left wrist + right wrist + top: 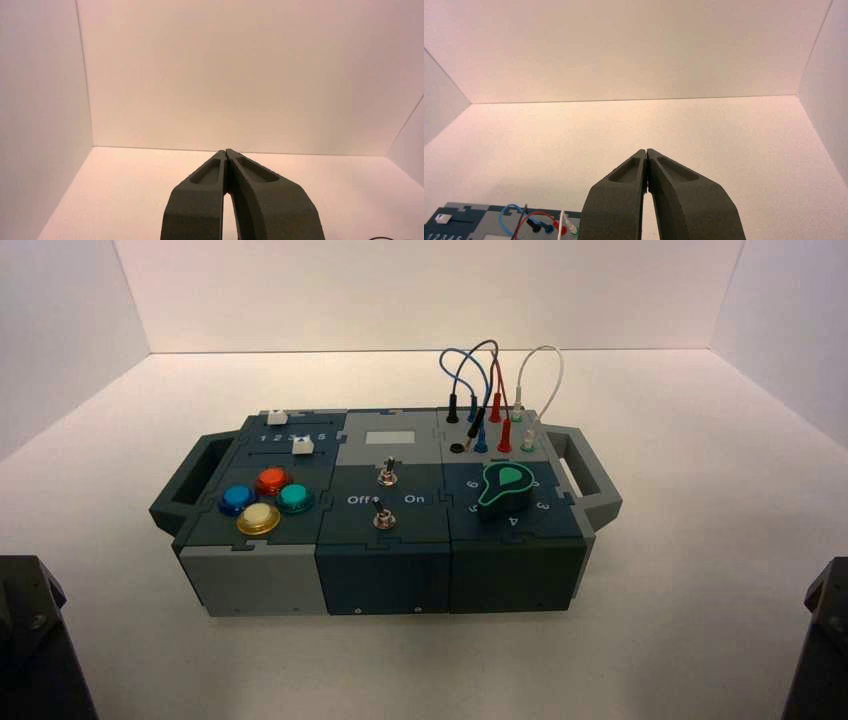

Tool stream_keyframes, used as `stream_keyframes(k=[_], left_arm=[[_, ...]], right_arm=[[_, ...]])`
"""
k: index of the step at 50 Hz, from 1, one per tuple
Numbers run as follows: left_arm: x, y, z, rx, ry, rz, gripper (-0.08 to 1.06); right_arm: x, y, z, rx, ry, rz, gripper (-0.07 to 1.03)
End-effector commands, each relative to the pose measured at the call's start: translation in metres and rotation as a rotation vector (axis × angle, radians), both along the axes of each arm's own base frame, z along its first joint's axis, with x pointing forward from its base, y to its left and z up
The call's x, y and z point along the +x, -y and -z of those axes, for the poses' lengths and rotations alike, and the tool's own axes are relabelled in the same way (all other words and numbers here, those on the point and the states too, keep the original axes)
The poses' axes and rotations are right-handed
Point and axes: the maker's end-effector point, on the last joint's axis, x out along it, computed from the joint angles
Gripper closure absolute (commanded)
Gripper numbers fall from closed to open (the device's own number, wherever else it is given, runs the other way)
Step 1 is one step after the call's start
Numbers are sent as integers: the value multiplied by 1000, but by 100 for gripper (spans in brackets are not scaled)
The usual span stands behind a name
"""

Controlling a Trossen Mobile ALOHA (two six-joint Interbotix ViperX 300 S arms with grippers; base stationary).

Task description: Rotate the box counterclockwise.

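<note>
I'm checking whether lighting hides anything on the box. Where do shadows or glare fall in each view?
High view: the box casts a soft shadow at its base, its front wall dim; the yellow button shows slight glare. Left wrist view: the shut left gripper is dark against evenly lit walls. Right wrist view: the right gripper likewise.

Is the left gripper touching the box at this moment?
No, the left gripper is shut in open air, with no box part near it.
</note>
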Motion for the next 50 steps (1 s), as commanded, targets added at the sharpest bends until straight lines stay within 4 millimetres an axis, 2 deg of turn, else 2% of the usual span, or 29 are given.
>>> stream_keyframes(k=[1, 14, 19, 23, 28, 35, 45, 50], left_arm=[[7, 3, -8, 1, -11, 12, 101], [23, 14, -2, 15, -83, 54, 101], [39, 30, 0, 29, -146, 106, 101], [49, 38, 2, 40, -181, 131, 101], [64, 52, 11, 60, -245, 168, 101], [86, 66, 26, 82, -330, 195, 101], [113, 76, 53, 109, -440, 198, 101], [127, 80, 73, 121, -510, 196, 101]], right_arm=[[4, -9, -13, 10, 23, -30, 98], [3, -40, -6, 10, -41, -142, 98], [-1, -73, 7, 14, -142, -252, 98], [-3, -90, 15, 13, -201, -303, 98], [-11, -114, 28, 13, -298, -375, 98], [-24, -139, 37, 10, -364, -455, 98], [-40, -155, 43, 50, -433, -500, 98], [-50, -161, 47, 56, -468, -526, 98]])
